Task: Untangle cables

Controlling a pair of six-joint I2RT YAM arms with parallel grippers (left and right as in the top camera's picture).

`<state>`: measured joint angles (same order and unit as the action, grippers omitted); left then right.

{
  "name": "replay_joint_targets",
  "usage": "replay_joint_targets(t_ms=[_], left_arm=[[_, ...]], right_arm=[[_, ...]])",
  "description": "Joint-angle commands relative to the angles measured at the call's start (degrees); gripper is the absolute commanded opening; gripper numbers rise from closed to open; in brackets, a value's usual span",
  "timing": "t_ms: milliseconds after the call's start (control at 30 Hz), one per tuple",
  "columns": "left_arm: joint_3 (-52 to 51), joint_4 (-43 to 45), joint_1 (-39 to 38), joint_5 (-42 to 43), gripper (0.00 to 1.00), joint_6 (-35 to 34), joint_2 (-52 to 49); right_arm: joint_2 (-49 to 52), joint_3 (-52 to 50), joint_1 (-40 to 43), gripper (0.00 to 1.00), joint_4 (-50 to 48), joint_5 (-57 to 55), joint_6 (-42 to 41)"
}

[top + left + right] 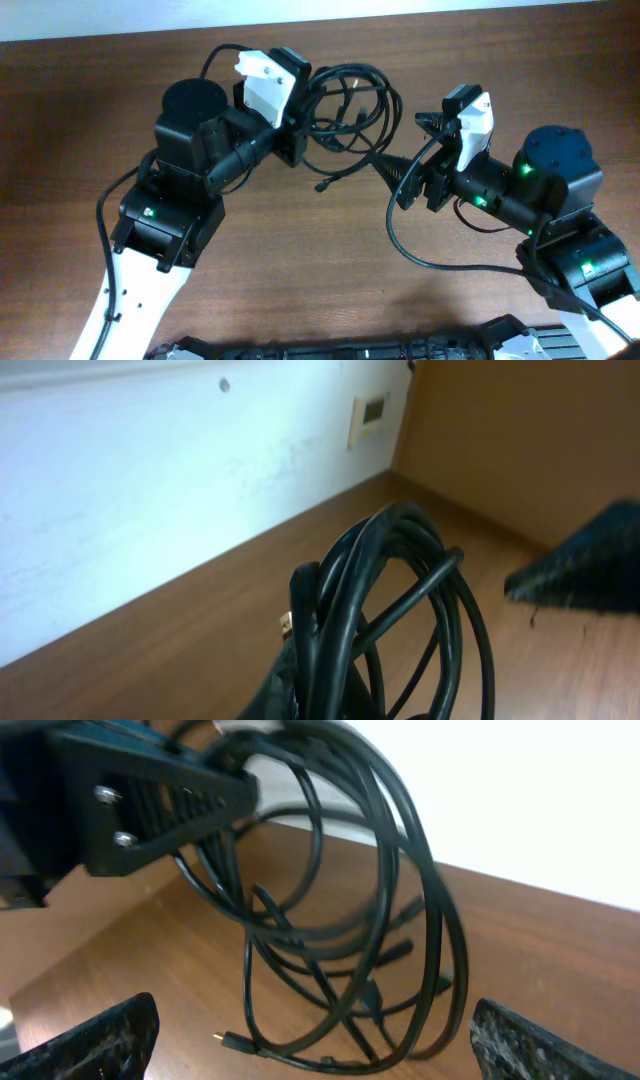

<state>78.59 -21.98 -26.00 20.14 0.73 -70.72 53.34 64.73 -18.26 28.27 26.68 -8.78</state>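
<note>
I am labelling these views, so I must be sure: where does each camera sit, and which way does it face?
Overhead: above the table, facing down; shows both arms, left gripper and right gripper, cables between.
Left wrist: on the left arm, facing the white wall; cables close in front.
Right wrist: on the right arm, facing the left gripper; own open fingers at the lower corners.
Shared: all show the cables.

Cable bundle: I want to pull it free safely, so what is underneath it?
Under the cables, hanging from the left gripper, only wooden table shows. Whether the lowest loops or plug touch it cannot be told; overlapping cords hide that.
</note>
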Motion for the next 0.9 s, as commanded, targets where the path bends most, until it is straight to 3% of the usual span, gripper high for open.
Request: replay_joint_targets(t_ms=[0,167,600,867], left_arm=[[0.7,3.0,-2.8,-1.3,0.00,-4.0,0.4],[0.6,5.5,-6.5,-1.6,0.00,-4.0,0.4],[0.7,8.3,-6.6,-3.8,0.00,-4.0,0.6],[0.7,9.9,-6.6,2.0,0.00,-4.0,3.7]], right_arm=[[1.1,0.8,-0.4,0.99,0.5,-2.1,-3.8],[2.3,0.8,-0.3,0.99,2.4,-7.7,-3.8],[2.7,0.8,-0.3,0.99,8.4,-20.6,-3.8],[2.7,0.7,-0.3,0.99,9.3,-28.1,-3.8]])
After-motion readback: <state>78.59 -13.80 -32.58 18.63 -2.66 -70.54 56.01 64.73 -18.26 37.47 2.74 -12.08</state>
